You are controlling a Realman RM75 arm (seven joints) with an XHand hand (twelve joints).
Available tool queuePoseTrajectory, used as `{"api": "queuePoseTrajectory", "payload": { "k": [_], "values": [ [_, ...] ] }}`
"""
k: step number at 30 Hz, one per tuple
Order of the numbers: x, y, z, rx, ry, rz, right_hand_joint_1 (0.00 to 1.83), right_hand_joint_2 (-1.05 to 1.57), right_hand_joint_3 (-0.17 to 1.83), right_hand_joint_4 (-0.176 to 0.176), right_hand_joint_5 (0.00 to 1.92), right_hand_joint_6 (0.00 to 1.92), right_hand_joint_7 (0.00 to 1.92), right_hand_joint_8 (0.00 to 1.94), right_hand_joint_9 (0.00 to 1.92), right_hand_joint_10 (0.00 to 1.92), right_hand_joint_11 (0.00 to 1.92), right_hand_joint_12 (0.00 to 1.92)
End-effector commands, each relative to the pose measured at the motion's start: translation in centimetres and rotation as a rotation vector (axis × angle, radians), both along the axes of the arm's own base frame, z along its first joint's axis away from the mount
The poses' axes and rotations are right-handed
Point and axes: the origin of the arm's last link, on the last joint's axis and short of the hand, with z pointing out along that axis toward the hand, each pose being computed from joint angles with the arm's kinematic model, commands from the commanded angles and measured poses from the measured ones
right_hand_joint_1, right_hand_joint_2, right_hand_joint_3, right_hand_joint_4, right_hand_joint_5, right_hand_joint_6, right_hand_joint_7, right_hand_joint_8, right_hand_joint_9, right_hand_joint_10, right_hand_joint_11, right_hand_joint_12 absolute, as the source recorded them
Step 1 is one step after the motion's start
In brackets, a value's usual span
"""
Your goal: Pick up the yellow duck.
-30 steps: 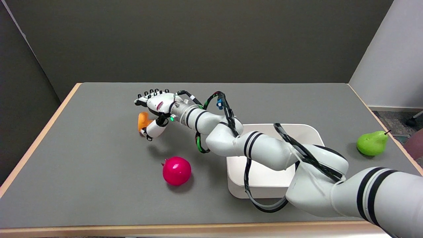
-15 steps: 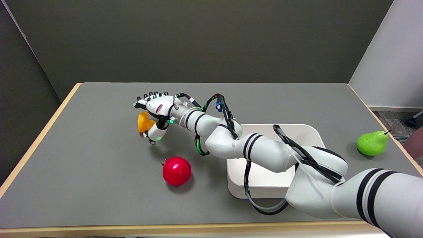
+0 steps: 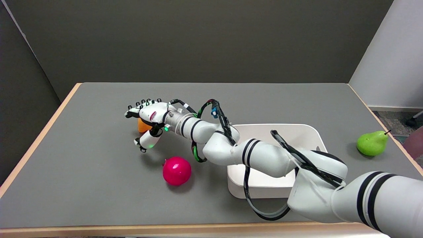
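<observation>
Head view: right hand over yellow duck, left of bench centre toward far edge. Fingers apart, thumb below; duck mostly hidden under palm, whether gripped cannot tell. Pink pomegranate nearer front edge. White bin right of centre. Green pear by right edge.

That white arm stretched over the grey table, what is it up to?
It is going for a small yellow duck at the far left of the table. The robot hand sits right over the toy, hiding most of it, and whether it has a grip yet cannot be told. A pink ball-like fruit, a white bin and a green pear lie untouched.
</observation>
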Motion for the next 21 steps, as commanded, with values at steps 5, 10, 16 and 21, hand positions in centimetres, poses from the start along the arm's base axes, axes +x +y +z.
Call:
{"api": "queuePoseTrajectory", "payload": {
  "k": [5, 10, 16, 21],
  "values": [
    [0.1, 0.4, -0.6, 0.021, -0.007, 0.005, 0.60, 0.63, 1.00, 0.101, 0.10, 0.42, 0.10, 0.26, 0.03, 0.50, 0.00, 0.96],
    [0.7, 0.5, -1.0, 0.037, -0.005, 0.027, 0.59, 0.61, 0.97, 0.117, 0.07, 0.42, 0.02, 0.11, 0.01, 0.50, 0.00, 0.97],
    [0.7, 0.7, -0.9, 0.047, 0.034, 0.053, 0.60, 0.61, 0.93, 0.118, 0.08, 0.38, 0.00, 0.02, 0.06, 0.62, 0.00, 1.07],
    [0.7, 0.7, -0.7, 0.043, 0.035, 0.050, 0.64, 0.62, 0.91, 0.119, 0.09, 0.35, 0.00, 0.01, 0.12, 0.67, 0.01, 1.14]
  ]
}}
